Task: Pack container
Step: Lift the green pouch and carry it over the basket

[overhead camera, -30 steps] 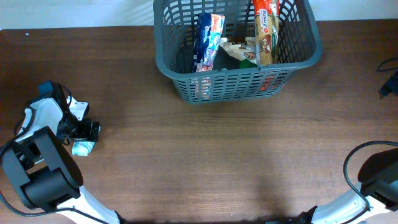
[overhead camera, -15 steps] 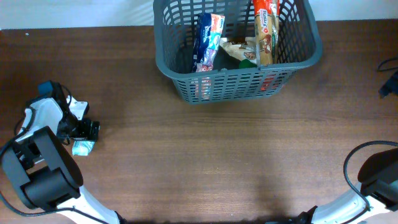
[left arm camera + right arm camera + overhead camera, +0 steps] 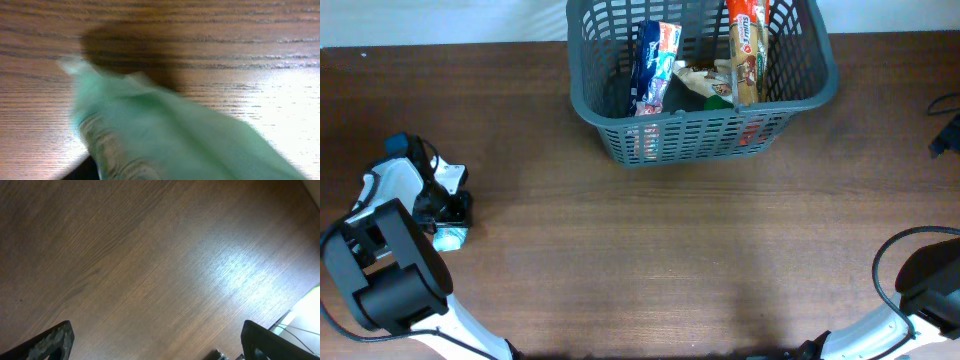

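**Container at far edge of surface; left end effector low over a loose packet**

Container: The container point(image 3: 700, 138), a dark grey basket with slotted sides, stands upright at the far edge of the wooden surface point(image 3: 650, 260), a little right of centre. Its top edge is cut off by the overhead view.

Three items are visible inside:
- A blue-and-white packet point(image 3: 655, 65) stands on end toward the left side.
- An orange-and-tan packet point(image 3: 746, 50) stands on end toward the right side.
- A small pack with a green patch point(image 3: 705, 82) lies low between them.

Some red shows through the front lattice below the orange-and-tan packet.

Left side: The left end effector point(image 3: 448, 205) sits low at the near-left part of the surface, well apart from the container. A pale green packet point(image 3: 451, 238) lies on the surface directly at it, partly hidden beneath it in the overhead view. In the left wrist view the packet fills about a third of the picture, heavily blurred, with wood grain around it. The fingers cannot be made out there. Whether this end effector is open, closed or gripping the packet cannot be told.

Right side: The right end effector point(image 3: 160, 345) is open. Its two fingertips point(image 3: 50, 342) sit at opposite lower corners of the right wrist view, with only bare wood between them. It is well away from the container and touches nothing.
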Controlling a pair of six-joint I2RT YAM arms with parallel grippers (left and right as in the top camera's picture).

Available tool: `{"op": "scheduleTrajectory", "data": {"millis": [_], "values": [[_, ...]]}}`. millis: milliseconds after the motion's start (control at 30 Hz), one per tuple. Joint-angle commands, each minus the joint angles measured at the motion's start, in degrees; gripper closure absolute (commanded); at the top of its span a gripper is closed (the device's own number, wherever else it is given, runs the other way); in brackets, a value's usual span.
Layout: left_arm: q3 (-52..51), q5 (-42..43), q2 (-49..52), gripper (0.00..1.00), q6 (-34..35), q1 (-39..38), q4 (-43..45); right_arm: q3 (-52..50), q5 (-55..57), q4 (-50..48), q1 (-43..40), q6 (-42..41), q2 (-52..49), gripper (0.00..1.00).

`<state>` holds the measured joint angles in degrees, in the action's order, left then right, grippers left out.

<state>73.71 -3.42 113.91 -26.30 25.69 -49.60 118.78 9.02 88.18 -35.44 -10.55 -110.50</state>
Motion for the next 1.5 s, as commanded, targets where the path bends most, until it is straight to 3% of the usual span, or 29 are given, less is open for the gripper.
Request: {"op": "scheduleTrajectory", "data": {"millis": [0, 167, 333, 600, 800, 933, 1100, 1200, 1367, 1467], "values": [[-0.98, -0.48, 2.56, 0.98, 0.31, 0.24, 0.81, -0.44, 0.68, -0.17, -0.2, -0.7, 0.09, 0.01], [-0.09, -0.22, 2.56, 0.98, 8.5, -0.04, 2.51, -0.44, 0.7, -0.17, -0.2, -0.7, 0.09, 0.01], [8.26, 6.16, 2.08, 0.98, 15.65, -1.62, 0.17, -0.44, 0.7, -0.17, -0.2, -0.7, 0.09, 0.01], [44.57, 25.42, -0.48, 0.98, 23.1, -4.68, -8.76, -0.44, 0.68, -0.17, -0.2, -0.7, 0.09, 0.01], [73.4, 26.82, -1.57, 0.98, 26.8, -13.46, -9.14, -0.44, 0.7, -0.17, -0.2, -0.7, 0.09, 0.01], [83.95, 18.1, -1.55, 0.98, 26.01, -26.49, -7.37, -0.44, 0.7, -0.17, -0.2, -0.7, 0.09, 0.01], [83.12, 0.35, -0.09, 0.99, 17.84, -43.28, -3.45, -0.44, 0.7, -0.17, -0.2, -0.7, 0.09, 0.01], [81.57, -10.38, 3.63, 0.98, 16.7, -49.62, -0.74, -0.44, 0.68, -0.17, -0.2, -0.7, 0.09, 0.01], [81.02, -11.8, 12.46, 0.98, 17.29, -51.47, 0.87, -0.44, 0.68, -0.17, -0.2, -0.7, 0.09, 0.01], [80.87, -8.81, 18.75, 0.98, 21.16, -50.97, -0.79, -0.44, 0.68, -0.17, -0.2, -0.7, 0.09, 0.01]]}}
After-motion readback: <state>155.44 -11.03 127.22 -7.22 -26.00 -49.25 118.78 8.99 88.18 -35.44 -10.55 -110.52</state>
